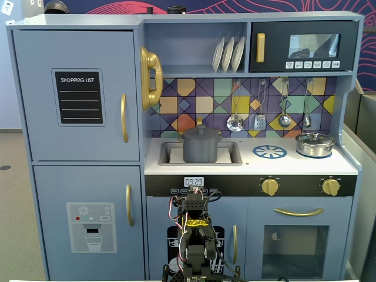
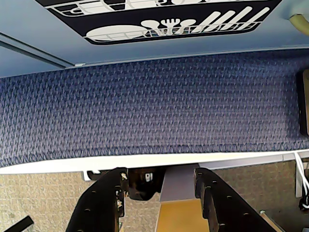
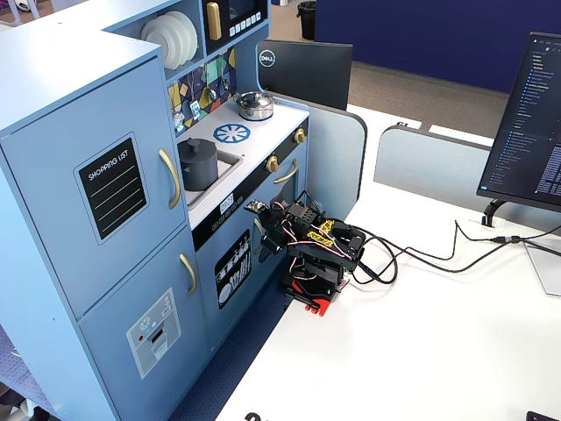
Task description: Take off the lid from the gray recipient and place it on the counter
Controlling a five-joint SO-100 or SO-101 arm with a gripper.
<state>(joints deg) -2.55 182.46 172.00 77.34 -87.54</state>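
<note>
The gray recipient [image 1: 201, 151] stands in the sink recess of the toy kitchen, with the dark gray lid [image 1: 194, 134] resting on top of it. Both also show in the other fixed view, the recipient [image 3: 199, 168] and the lid [image 3: 195, 146]. The white counter [image 1: 294, 164] with its blue burner mark [image 1: 269, 152] lies to the right of the sink. My gripper [image 2: 161, 175] is open and empty, low in front of the kitchen's lower doors, far below the pot. The folded arm shows it in a fixed view [image 3: 261, 235]. In the wrist view carpet, the table edge and the kitchen's lower door lie beyond the fingers.
A shiny silver pan [image 1: 315, 144] sits on the counter's right end. Utensils [image 1: 235, 122] hang on the tiled back wall above the counter. Stove knobs [image 1: 269, 187] stick out below it. A monitor [image 3: 526, 132] and cables [image 3: 421, 254] are on the white table [image 3: 394, 351].
</note>
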